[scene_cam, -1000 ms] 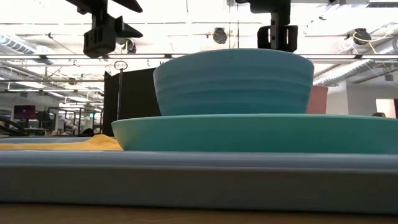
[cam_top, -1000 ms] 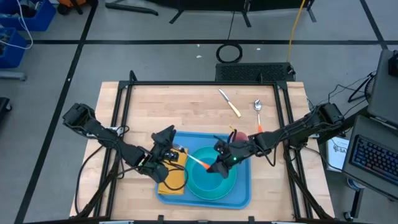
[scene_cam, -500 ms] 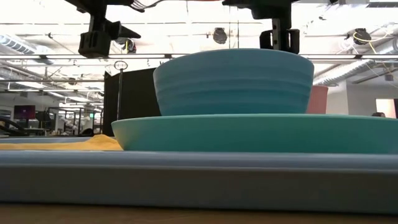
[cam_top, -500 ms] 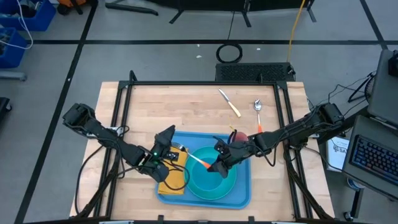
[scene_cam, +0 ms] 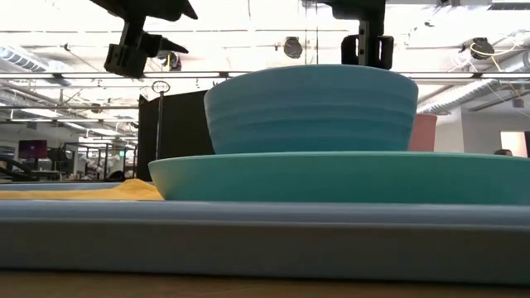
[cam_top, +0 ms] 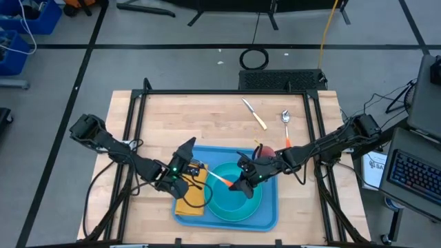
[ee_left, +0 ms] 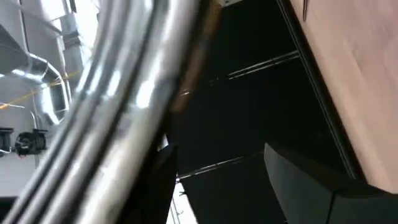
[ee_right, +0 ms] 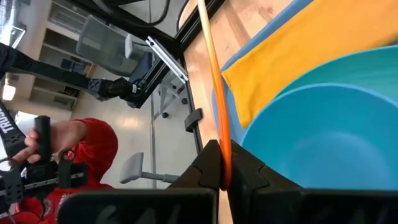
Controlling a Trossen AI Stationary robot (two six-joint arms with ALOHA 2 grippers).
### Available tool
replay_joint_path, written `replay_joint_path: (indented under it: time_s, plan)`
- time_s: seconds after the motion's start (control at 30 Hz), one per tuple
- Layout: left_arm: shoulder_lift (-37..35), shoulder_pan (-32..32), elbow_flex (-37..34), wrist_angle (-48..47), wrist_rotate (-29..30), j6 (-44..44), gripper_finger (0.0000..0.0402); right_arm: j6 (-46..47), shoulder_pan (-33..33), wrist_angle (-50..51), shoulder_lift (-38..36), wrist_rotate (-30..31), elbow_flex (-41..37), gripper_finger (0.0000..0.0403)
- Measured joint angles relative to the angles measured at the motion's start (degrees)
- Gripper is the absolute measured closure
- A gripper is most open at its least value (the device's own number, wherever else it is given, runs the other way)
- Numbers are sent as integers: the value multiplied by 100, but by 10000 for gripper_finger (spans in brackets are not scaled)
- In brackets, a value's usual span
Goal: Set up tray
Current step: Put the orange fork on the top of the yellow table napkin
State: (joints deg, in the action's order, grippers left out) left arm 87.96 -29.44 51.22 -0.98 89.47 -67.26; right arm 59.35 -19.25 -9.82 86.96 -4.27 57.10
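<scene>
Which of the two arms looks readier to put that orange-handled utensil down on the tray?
The right, probably: its gripper already pinches the orange-handled utensil above the bowl on the tray. The left gripper hovers over the yellow napkin.

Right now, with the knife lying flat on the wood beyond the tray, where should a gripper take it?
Take the knife by its yellow handle, the end nearer the tray, coming straight down with the fingers across its narrow width. It lies flat and slanted, clear of the spoon beside it.

Bowl (cam_top: pixel 238 196) on blue tray (cam_top: pixel 269 217)
</scene>
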Motion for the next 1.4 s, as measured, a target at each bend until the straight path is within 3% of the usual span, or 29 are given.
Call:
replay_joint_path:
  time_s: [0.13,0.4,0.7,0.83,1.03,1.4]
  plan:
    - [-2,89,0,-31,-32,-558,161,16,4,26,0,7,0,403]
    - [0,109,0,543,-230,853,199,-23,-24,-24,-2,43,2,403]
    - [-95,178,0,814,-118,548,247,-25,-37,-9,-2,91,0,403]
    - [-107,188,0,980,-178,1048,260,-20,-39,-16,-2,98,0,403]
    - [-107,158,0,1303,-557,1511,265,-5,-44,-26,-2,59,0,403]
    - [-105,120,0,1441,-589,2005,253,-26,-26,-48,-7,0,0,403]
